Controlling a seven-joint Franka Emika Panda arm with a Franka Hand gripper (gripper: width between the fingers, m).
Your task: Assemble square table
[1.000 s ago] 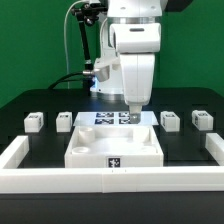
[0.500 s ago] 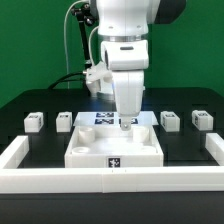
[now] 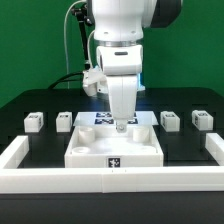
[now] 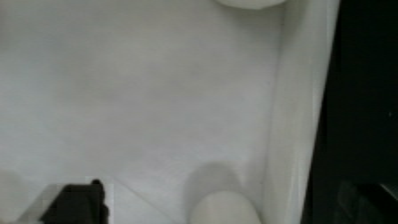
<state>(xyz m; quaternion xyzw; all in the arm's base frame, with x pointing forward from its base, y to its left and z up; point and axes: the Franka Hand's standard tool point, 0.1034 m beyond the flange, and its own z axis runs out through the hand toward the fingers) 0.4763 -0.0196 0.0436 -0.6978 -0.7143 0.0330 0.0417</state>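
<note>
The white plastic square table slab [image 3: 115, 148] lies flat on the black worktop [image 3: 30, 100] beside the long white rail [image 3: 60, 180], we judge so the rail can brace it; four small white legs [image 3: 64, 120] flank it. Our end effector [image 3: 122, 124], jaws wide and empty, hangs low over the slab's edge farthest from that rail.

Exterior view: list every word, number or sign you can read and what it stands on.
Words or numbers: none in either view.
Front of the square table slab: black-white tag pattern, no letters.
On the marker board: tag patterns, no letters.
On the legs: tags too small to read.
</note>
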